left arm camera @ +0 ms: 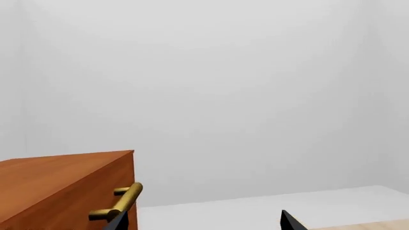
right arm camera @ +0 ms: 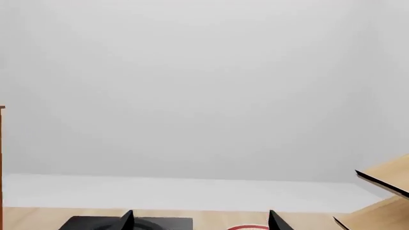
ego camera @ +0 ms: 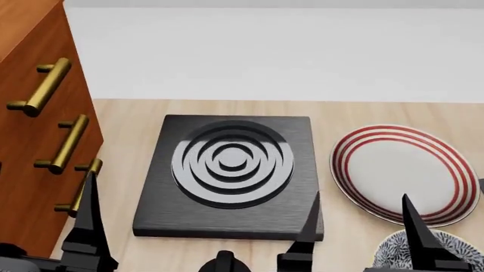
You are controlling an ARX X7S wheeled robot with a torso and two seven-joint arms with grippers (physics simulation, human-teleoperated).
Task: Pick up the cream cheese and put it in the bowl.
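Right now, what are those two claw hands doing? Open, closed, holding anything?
Left gripper: open, its black fingers spread wide apart, holding nothing.
Right gripper: open, fingers spread, holding nothing; it is held well up, pointing forward.

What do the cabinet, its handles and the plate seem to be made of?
Cabinet: likely varnished wood, reddish-brown with faint grain.
Handles: probably brushed brass, golden with a dull sheen.
Plate: looks like glazed ceramic, smooth white with red rings.
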